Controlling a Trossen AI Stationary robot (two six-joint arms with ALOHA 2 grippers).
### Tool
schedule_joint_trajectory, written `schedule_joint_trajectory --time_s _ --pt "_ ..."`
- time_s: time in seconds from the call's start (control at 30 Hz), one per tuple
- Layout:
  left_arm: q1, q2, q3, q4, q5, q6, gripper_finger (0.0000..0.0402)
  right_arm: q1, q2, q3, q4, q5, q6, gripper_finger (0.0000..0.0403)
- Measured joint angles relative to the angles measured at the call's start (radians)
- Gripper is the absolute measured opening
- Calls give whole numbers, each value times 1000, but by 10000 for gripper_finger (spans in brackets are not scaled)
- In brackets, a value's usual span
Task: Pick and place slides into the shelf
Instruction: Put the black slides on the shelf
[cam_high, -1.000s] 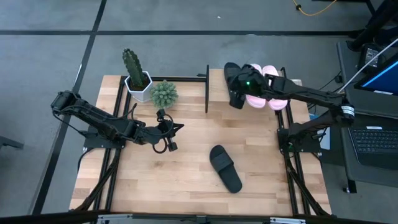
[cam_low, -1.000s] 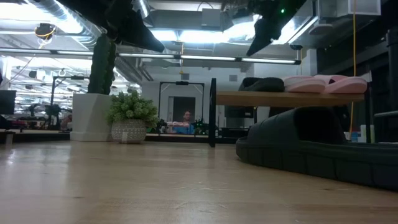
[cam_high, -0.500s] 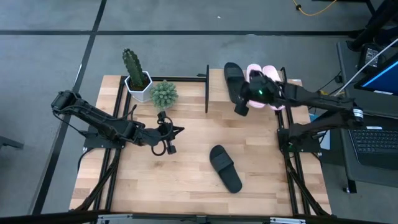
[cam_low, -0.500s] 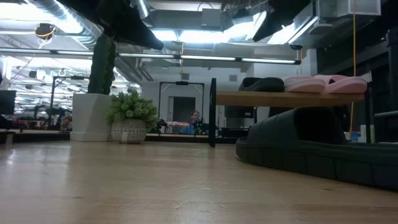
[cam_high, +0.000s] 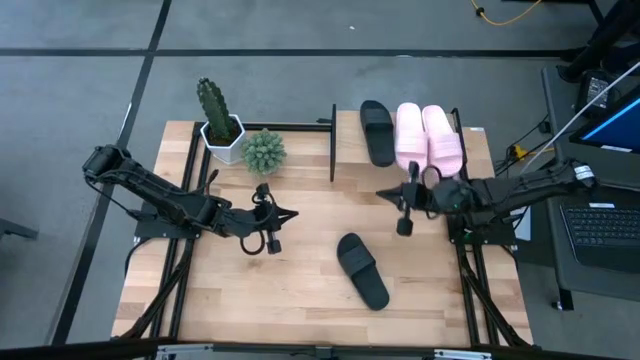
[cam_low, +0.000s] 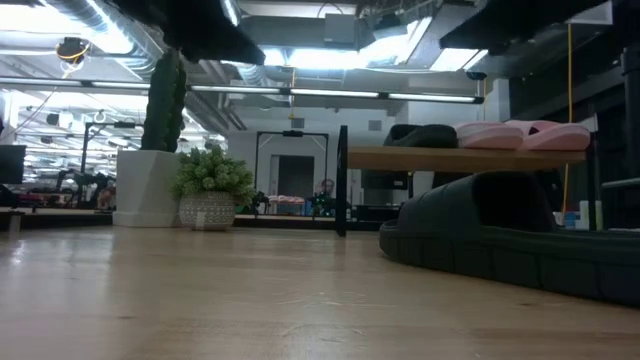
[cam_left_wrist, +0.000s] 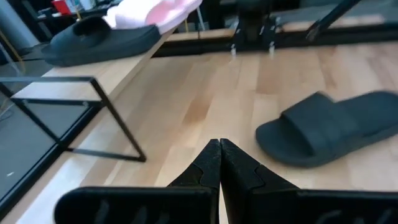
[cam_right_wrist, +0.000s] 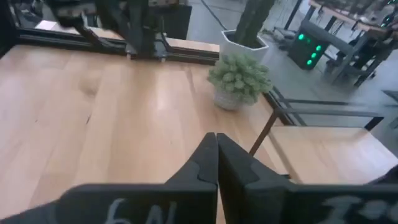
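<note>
Three slides lie side by side on the shelf (cam_high: 347, 155): a black one (cam_high: 376, 132) and two pale pink ones (cam_high: 411, 137) (cam_high: 441, 140), soles on the light board. The fourth slide (cam_high: 361, 270), black, lies sole down on the tabletop toward its near edge, and looms large in the low view (cam_low: 510, 240). My right gripper (cam_high: 380, 193) hovers shut over the table just in front of the shelf, pointing toward the table's left. My left gripper (cam_high: 292, 213) is shut too, at mid-table left of the loose black slide (cam_left_wrist: 329, 127).
A cactus in a white pot (cam_high: 218, 125) and a small bushy plant (cam_high: 263, 150) stand at the far left of the table. The shelf's thin black frame (cam_high: 332, 140) rises between them and the slides. Bare wood lies between the two grippers and along the near edge.
My right gripper has drawn back from above the black slide on the shelf, moving toward the table's near edge and lower, with its arm folding back to the right. The black slide stays on the shelf beside the pink pair. The left arm has barely moved.
</note>
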Motion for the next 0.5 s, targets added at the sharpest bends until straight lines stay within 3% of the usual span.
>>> schedule_joint_trajectory --time_s 0.13,0.33,0.5 --pt "-7 0 0 80 55 28 0 110 -13 -74 29 93 2 0" --pt "-20 0 0 177 182 141 0 277 -10 -147 58 97 30 0" --pt "-20 0 0 188 241 190 0 372 -10 -217 245 105 24 0"
